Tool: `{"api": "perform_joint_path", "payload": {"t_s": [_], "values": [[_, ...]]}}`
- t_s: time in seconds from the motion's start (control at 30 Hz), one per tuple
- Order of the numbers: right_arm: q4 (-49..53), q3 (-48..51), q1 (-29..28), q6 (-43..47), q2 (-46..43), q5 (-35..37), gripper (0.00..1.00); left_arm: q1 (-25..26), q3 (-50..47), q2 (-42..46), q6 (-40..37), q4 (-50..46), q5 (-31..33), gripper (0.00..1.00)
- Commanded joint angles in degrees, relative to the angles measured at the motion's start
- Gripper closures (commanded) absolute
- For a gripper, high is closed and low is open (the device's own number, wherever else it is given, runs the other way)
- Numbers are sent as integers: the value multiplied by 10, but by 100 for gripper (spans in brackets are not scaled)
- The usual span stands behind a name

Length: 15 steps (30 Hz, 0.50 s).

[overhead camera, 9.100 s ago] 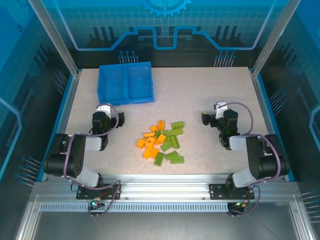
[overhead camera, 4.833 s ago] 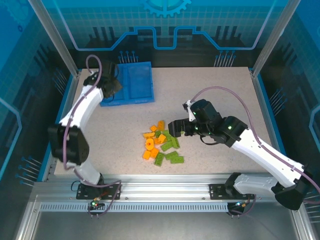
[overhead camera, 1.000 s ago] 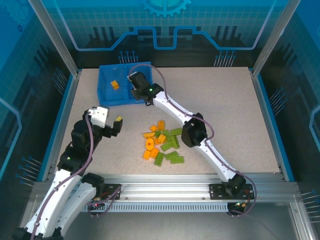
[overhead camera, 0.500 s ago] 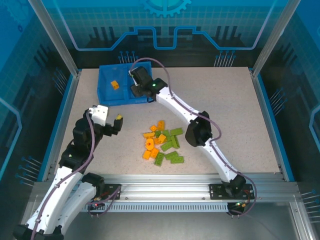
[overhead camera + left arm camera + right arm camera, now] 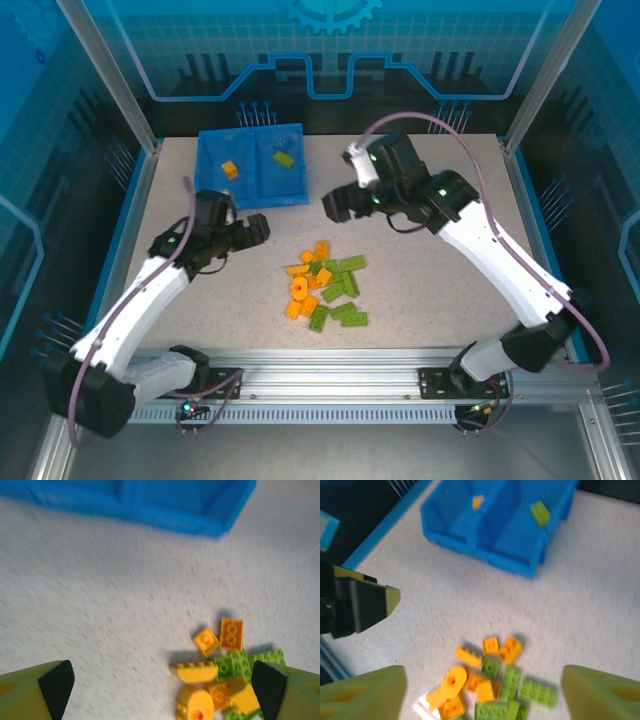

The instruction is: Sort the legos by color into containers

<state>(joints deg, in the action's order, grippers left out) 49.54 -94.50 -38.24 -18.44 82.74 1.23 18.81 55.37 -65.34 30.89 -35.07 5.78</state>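
Two hands: left hand [image 5: 254,231] and right hand [image 5: 336,204] are both out over the speckled worktop [image 5: 440,270], and neither one is carrying anything.
Left hand: it hovers just left of the pile, on the near side of the bin. From its wrist its fingers [image 5: 56,682] stand wide apart at the bottom corners, with bare worktop and the pile's edge between them.
Right hand: it hangs beside the bin's near right corner, on the far side of the pile. From its wrist its yellow-green fingers [image 5: 367,692] are spread wide, and the bricks lie loose on the worktop beneath the gap.
Blue bin [image 5: 255,196]: it sits at the far left of the worktop, with a centre divider [image 5: 252,160] splitting it in two.
Left compartment [image 5: 214,178]: one orange brick [image 5: 229,169] lies inside, well clear of the walls.
Right compartment [image 5: 290,180]: one light green brick [image 5: 284,158] rests inside, tilted.
Pile of legos [image 5: 325,290]: it sits loose mid-worktop, well apart from the bin and between the two arms.
Pile colours: orange pieces crowd the left side and light green ones the right, several touching or overlapping.
Pile detail: a small orange square and a longer orange brick sit at the bin-side edge, and a rounded orange piece [image 5: 195,705] lies nearer the arm bases.
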Motion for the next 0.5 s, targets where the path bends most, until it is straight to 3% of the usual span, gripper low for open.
{"api": "perform_joint_path", "payload": {"t_s": [0.0, 0.07, 0.23, 0.47], "values": [[27, 98, 30, -88, -48, -24, 5, 71, 29, -69, 116, -11, -16, 6], [18, 154, 37, -112, -82, -33, 1, 104, 61, -137, 128, 7, -13, 6], [15, 239, 40, -152, -130, -25, 0, 154, 155, -294, 112, 19, 6, 12], [27, 275, 45, -161, -178, 2, 0, 165, 251, -446, 82, 8, 9, 22]]}}
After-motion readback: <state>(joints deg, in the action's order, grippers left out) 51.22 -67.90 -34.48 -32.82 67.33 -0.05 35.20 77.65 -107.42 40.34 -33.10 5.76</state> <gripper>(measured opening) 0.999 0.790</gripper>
